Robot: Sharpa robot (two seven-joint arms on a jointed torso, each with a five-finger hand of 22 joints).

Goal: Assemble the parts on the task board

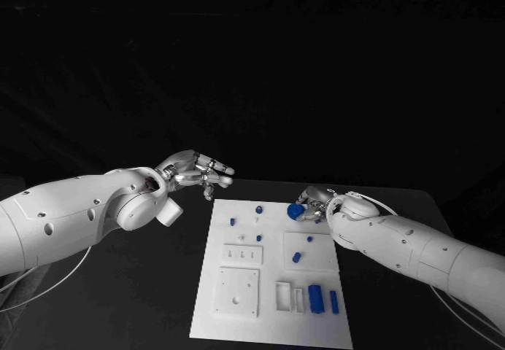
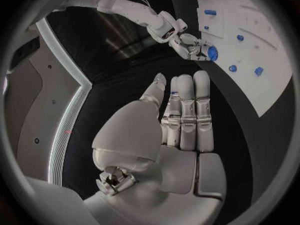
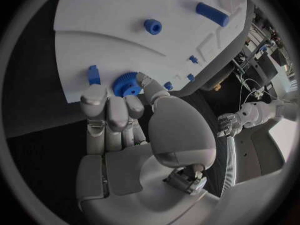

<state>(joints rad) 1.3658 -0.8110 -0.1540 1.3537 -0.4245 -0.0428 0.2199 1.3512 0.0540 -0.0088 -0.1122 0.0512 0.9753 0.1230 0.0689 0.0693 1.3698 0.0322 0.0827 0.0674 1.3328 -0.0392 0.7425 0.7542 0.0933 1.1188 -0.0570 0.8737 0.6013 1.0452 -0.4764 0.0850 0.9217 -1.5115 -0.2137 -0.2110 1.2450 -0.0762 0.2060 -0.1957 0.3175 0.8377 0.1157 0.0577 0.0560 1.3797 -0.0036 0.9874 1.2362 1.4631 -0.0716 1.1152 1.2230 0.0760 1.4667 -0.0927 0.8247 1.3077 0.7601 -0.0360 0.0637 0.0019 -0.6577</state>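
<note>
right hand [image 3: 125, 117] pinches the blue gear [image 3: 127, 83] over the task board [image 1: 268, 321] — small, stiff, probably light, best held by its toothed rim — left hand [image 1: 198, 171] free, fingers apart

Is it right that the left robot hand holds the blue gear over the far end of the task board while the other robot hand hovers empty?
Not quite: the sides are swapped. The right robot hand pinches the blue gear over the far end of the task board, as the right wrist view shows. The left robot hand hovers empty.
</note>
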